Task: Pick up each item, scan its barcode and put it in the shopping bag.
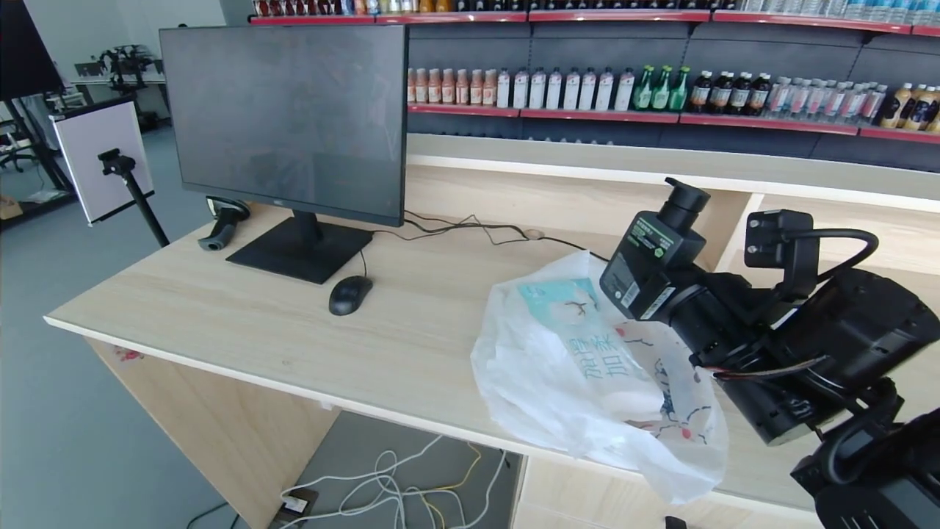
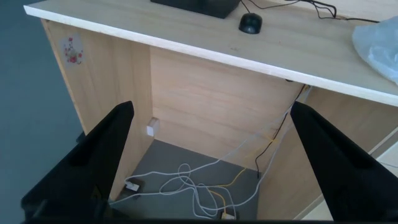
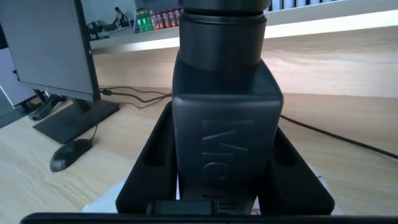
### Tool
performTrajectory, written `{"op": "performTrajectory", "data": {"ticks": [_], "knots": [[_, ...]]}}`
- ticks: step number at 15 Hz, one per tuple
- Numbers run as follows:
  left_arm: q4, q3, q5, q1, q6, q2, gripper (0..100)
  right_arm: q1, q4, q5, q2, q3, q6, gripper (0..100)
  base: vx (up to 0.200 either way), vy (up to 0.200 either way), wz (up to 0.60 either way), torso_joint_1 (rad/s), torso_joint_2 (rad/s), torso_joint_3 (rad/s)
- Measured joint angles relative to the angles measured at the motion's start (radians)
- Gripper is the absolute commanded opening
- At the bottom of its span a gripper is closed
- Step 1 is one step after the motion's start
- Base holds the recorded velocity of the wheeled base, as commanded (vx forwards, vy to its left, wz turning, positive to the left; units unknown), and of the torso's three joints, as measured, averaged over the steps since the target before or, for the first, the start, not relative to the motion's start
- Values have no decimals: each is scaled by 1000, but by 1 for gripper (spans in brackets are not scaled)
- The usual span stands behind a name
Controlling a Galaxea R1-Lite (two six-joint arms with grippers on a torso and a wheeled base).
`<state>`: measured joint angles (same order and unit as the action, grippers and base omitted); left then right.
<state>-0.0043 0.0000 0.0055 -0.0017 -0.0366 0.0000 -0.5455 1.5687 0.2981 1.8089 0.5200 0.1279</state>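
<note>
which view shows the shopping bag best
The head view: nearly the whole shopping bag lies on the counter. The left wrist view catches one edge; the right wrist view, slivers beneath the held bottle.

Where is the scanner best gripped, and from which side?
The scanner rests beside the monitor stand, its handle pointing toward the front edge of the desk. Probably grip the handle from above: it is slim, with free desk around it.

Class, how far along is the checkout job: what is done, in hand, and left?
Done: one teal-and-white pack lies in the shopping bag. In hand: the right gripper holds a dark bottle above the bag; whether it was scanned cannot be told. Remaining: dropping it in. The left gripper is open.
</note>
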Motion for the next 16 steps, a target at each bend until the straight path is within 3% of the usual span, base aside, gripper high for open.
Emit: {"op": "performTrajectory", "data": {"ticks": [7,16], "knots": [[0,0,0,0,-1,0,100,-103,0,1,4,-51,67,0,0,0,0,0,0,0],[0,0,0,0,0,0,100,-136,1,4,45,49,178,0,0,0,0,0,0,0]]}}
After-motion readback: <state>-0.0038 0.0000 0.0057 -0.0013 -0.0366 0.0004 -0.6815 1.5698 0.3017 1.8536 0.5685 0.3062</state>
